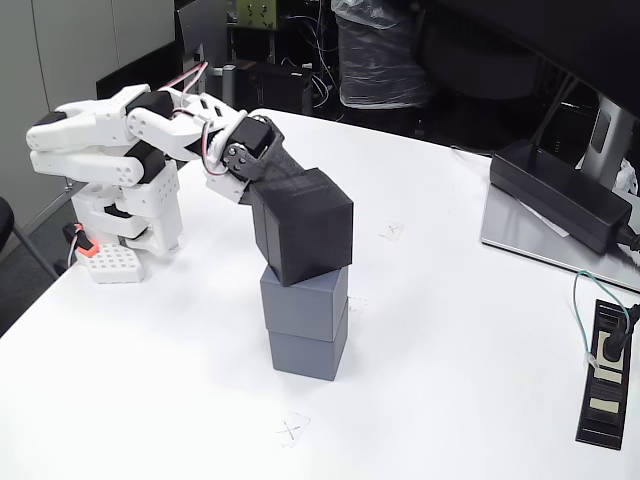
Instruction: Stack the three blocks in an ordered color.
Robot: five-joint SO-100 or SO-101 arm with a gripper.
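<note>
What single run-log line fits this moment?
stage: placing top | gripper: shut on black block, tilted | base: two grey blocks stacked | release: not yet

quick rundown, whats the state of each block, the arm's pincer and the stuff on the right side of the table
Matte black cube: tilted, resting atop the stack, not yet square.
Upper slate-grey cube: upright, stacked on the lower one.
Lower slate-grey cube: upright, on the white table.
Pincer: at the black cube's upper back edge; shut.
Flat black power adapter: lying flat.
Black power strip: one cable plugged in.
</note>
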